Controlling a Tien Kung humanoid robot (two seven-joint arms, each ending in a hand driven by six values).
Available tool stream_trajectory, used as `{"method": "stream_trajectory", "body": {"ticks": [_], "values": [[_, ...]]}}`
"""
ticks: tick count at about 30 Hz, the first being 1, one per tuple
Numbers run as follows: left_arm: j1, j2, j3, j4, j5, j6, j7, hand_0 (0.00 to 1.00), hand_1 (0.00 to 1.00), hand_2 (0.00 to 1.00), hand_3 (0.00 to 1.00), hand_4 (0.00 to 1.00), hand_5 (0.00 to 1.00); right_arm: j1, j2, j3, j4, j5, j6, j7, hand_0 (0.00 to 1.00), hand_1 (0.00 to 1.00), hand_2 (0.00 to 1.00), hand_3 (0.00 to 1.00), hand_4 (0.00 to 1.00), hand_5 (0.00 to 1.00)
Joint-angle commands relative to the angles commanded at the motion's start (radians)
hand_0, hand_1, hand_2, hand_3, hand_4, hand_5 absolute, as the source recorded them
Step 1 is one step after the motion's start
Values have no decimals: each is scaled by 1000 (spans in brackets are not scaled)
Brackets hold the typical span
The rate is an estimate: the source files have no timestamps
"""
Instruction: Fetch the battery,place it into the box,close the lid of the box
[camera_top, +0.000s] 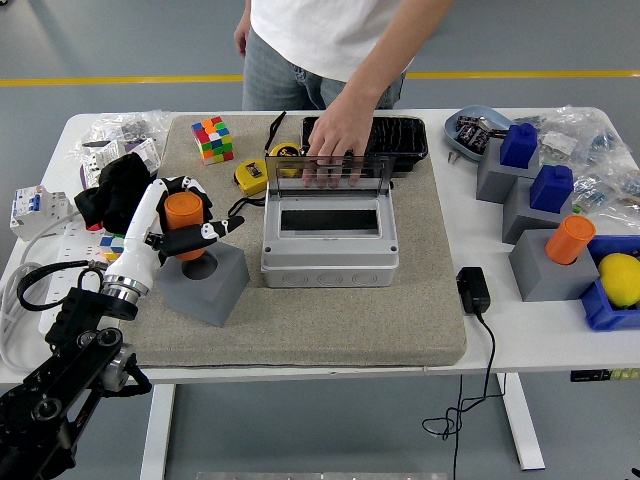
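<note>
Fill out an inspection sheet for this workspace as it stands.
Surface: white table with a beige mat on it.
Job's things: orange battery held above the grey holder; grey box, its clear lid held upright by a person's hand.
Clutter: Rubik's cube, yellow tape measure, black tray, blue blocks, second orange battery, yellow object.
Hands: left hand shut on the battery; right not in view.
Cables: black adapter with cord over the near edge; white cables at left.
Surroundings: grey floor, yellow line.
</note>
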Motion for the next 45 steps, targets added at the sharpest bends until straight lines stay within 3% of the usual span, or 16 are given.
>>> {"method": "stream_trajectory", "body": {"ticks": [3,4,9,10,11,15,16,21,22,27,28,39,45], "values": [[-29,3,6,-9,41,38,0,30,15,56,25,998,73,2,-2,-1,0,0,0,0,834,826,772,805,998,998],[-40,5,9,-13,69,50,4,8,2,32,2,998,186,3,-3,-2,0,0,0,0,833,826,772,805,998,998],[-134,19,70,-13,265,94,44,8,2,32,2,998,186,7,-6,-4,0,0,-1,1,833,826,772,805,998,998],[-150,21,84,-10,304,97,50,7,2,21,2,953,290,8,-7,-5,0,1,-1,1,834,826,772,805,998,998],[-170,26,103,-4,344,99,57,7,2,21,2,953,290,8,-7,-6,0,1,-1,1,834,826,772,805,998,998],[-241,40,173,6,494,93,84,7,2,21,2,953,290,8,-10,-5,0,-2,-2,-1,834,826,772,805,998,998],[-260,44,193,6,534,85,95,5,2,16,2,905,357,8,-11,-3,0,-5,-2,-1,834,827,772,805,998,998],[-326,48,269,-10,652,41,148,5,2,16,2,905,357,9,-16,-4,0,-5,-4,-1,834,827,772,805,998,998],[-332,48,275,-12,657,34,154,4,2,12,2,874,489,10,-16,-5,0,-5,-4,-1,833,826,772,805,998,998],[-382,35,343,-10,664,-9,194,4,2,12,2,874,489,14,-18,-6,0,-3,-5,1,833,826,772,805,998,998],[-392,32,360,-7,662,-16,200,6,2,8,2,884,583,15,-19,-5,0,-3,-5,1,833,826,772,807,998,998],[-433,2,466,19,626,-72,262,5,2,8,2,884,614,18,-24,1,0,-7,-6,0,833,826,772,805,998,998],[-445,-22,485,72,603,-60,245,6,2,7,2,893,649,22,-24,-4,0,-4,-6,1,833,826,772,805,998,998]]}}
